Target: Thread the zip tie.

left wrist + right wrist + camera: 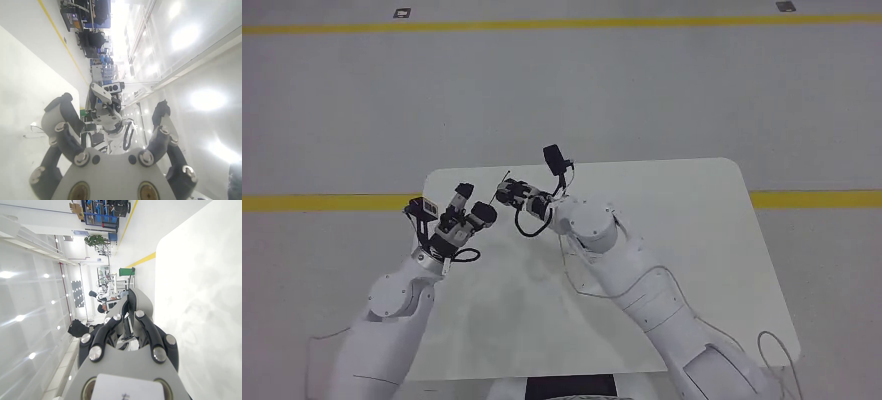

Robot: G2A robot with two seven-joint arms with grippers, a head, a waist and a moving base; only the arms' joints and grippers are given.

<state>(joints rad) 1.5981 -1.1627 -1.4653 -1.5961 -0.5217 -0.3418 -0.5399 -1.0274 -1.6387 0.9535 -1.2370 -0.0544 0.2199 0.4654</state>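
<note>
Right now the right fingers (143,302) are pinched fully together on the zip tie (129,281), with no gap showing between the pads. The tie is a thin, flat black plastic strip. It is gripped low down between the ribbed black pads, and the rest stands straight out past the fingertips to a slightly wider end. These fingers have smooth pale grey shells, black link bars and round silver screws. The left fingers (66,113) are spread wide and hold nothing and touch nothing. They have dark, rubbery, rounded tips on grey metal links with silver screws. In the top view, both sets of fingers hang above the far left part of the counter (692,220), a white, smooth slab with rounded corners. The two sets sit just beside each other but do not touch. The tie is in the air, off the counter, held only by the right fingers, and it pokes out toward the far edge. It is near the open left fingers but not between them.
</note>
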